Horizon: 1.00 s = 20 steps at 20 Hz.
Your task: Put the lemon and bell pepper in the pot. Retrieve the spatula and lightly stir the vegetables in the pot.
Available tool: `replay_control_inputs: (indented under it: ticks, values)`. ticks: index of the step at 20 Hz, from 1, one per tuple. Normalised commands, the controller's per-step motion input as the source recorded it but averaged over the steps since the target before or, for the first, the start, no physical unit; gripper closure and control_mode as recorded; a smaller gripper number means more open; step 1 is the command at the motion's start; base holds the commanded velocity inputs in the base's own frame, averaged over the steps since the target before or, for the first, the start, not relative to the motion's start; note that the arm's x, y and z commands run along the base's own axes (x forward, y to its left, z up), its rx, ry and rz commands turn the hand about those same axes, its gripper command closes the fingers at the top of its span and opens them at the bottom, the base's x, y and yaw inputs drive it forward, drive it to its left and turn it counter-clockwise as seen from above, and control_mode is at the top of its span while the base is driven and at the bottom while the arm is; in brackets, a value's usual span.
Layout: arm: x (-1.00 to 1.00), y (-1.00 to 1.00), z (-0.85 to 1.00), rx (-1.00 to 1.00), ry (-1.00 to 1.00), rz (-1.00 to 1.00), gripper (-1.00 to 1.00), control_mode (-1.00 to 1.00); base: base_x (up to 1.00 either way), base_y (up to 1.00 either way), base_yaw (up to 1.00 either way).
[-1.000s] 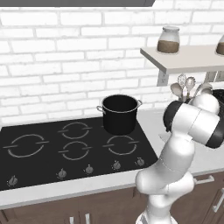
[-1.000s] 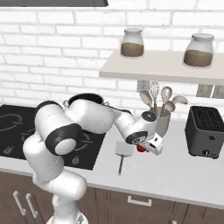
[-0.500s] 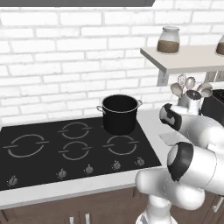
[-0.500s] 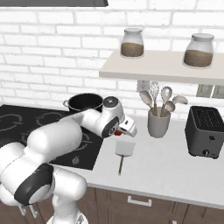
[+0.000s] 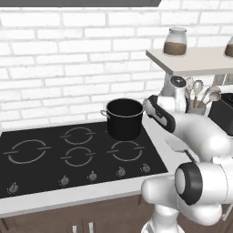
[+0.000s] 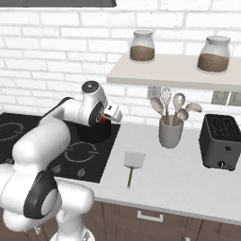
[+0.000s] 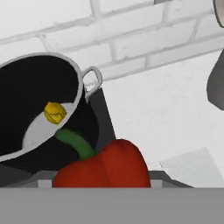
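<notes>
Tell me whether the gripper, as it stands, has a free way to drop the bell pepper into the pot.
Probably yes. The gripper holds the red bell pepper close beside the black pot, whose mouth is open, with no lid and just the lemon on its bottom. Nothing stands between them.

This is a home kitchen, rendered rather than filmed. A black cooktop (image 5: 77, 150) with ring burners and a row of knobs is set into a pale counter (image 6: 188, 181) over dark wood cabinets (image 6: 155, 219), backed by a white brick wall (image 5: 68, 68). A shelf (image 6: 179, 70) carries two glass jars (image 6: 142, 46) of dry goods, and below it stand a grey utensil cup (image 6: 170, 132) holding spoons and a whisk, and a black toaster (image 6: 221, 142).
</notes>
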Motion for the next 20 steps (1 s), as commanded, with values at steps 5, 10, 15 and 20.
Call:
replay_control_inputs:
  ticks: [5,10,15,20]
  values:
    - [0.69,0.73,0.66,0.07,0.04,0.13,1.0,-1.0,0.0,0.0,0.0]
    - [1.0,0.7,-0.38,0.0,0.18,0.0,1.0,-1.0,0.0,0.0,0.0]
    - [1.0,0.4,-0.85,0.0,0.28,0.0,1.0,-1.0,0.0,0.0,0.0]
    - [0.72,0.12,-0.8,0.0,0.13,0.0,1.0,-1.0,0.0,0.0,0.0]
